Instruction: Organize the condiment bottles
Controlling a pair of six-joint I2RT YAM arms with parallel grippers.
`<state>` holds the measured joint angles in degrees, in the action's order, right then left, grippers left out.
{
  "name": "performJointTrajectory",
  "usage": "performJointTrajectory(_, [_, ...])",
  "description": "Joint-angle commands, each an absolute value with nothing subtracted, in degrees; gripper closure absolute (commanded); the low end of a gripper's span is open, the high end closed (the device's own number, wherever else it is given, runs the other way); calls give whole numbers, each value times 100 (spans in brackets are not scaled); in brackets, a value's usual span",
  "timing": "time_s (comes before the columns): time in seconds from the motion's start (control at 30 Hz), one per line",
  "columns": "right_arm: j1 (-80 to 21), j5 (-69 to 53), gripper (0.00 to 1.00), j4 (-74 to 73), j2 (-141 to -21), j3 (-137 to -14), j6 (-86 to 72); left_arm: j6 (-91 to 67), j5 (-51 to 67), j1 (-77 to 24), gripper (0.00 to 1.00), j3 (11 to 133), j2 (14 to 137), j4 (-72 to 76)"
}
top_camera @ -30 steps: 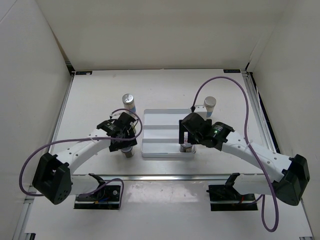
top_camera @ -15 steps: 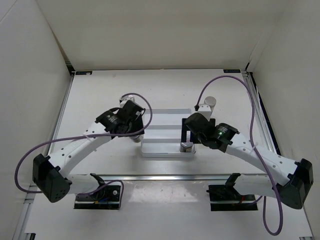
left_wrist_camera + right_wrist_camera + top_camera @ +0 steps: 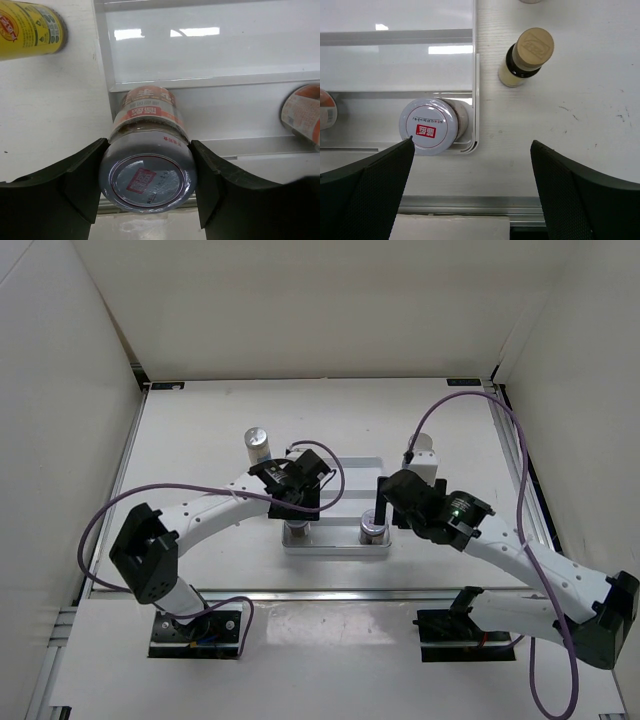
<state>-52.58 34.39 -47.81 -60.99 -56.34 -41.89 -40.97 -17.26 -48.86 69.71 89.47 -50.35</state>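
The left gripper (image 3: 148, 150) is clenched on a squat silver-lidded jar (image 3: 146, 172). Its dark fingers (image 3: 82, 175) press on opposite sides just under the lid, a high hold that leaves the base free to go down into the white tray (image 3: 210, 45). The jar is at the near-left corner of the tray's near row; whether its base touches the floor there, I cannot tell. Beyond the tray's left wall a yellow bottle (image 3: 30, 30) shows at the edge of the left wrist view, outside the tray. The right gripper (image 3: 472, 144) hangs spread wide with nothing between its fingers, above the tray's near-right corner, where the second jar (image 3: 428, 126) stands upright against the corner wall. The two jars thus take opposite ends of one row, which looks like sorting by kind. Just right of the tray a slim yellowish bottle (image 3: 527, 55) with a tan top stands on the table (image 3: 560, 110), near the open fingers and probably the next pick. A tall white bottle (image 3: 257, 443) stands far-left of the tray and a second white bottle (image 3: 425, 445) far-right, both outside it.
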Motion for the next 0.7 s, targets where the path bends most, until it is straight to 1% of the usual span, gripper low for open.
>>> performJointTrajectory(0.0, [-5247, 3850, 0, -4966, -5897, -5616, -4307, -4148, -1635, -4904, 55, 7040, 8745, -4729])
performJointTrajectory(0.1, [-5194, 3972, 0, -5027, -5897, -5616, -4307, -4201, -1504, -4904, 47, 6979, 8973, -4729])
performJointTrajectory(0.13, [-5125, 3973, 0, -5027, -5897, -5677, -4307, -4201, -1442, -4904, 37, 6979, 8974, -4729])
performJointTrajectory(0.2, [-4958, 3973, 0, -5080, -5950, -5678, -4185, -4201, -1441, -4957, 25, 6979, 9035, -4729])
performJointTrajectory(0.23, [-4783, 3973, 0, -5080, -5950, -5739, -4123, -4201, -1441, -4957, 21, 6979, 9035, -4729])
performJointTrajectory(0.43, [-4132, 3709, 0, -5019, -6231, -6020, -3587, -4201, -1441, -4957, 20, 7154, 8859, -4913])
performJointTrajectory(0.67, [-3780, 3358, 0, -4790, -6424, -6073, -3357, -4254, -1503, -4957, 20, 7075, 8798, -4966])
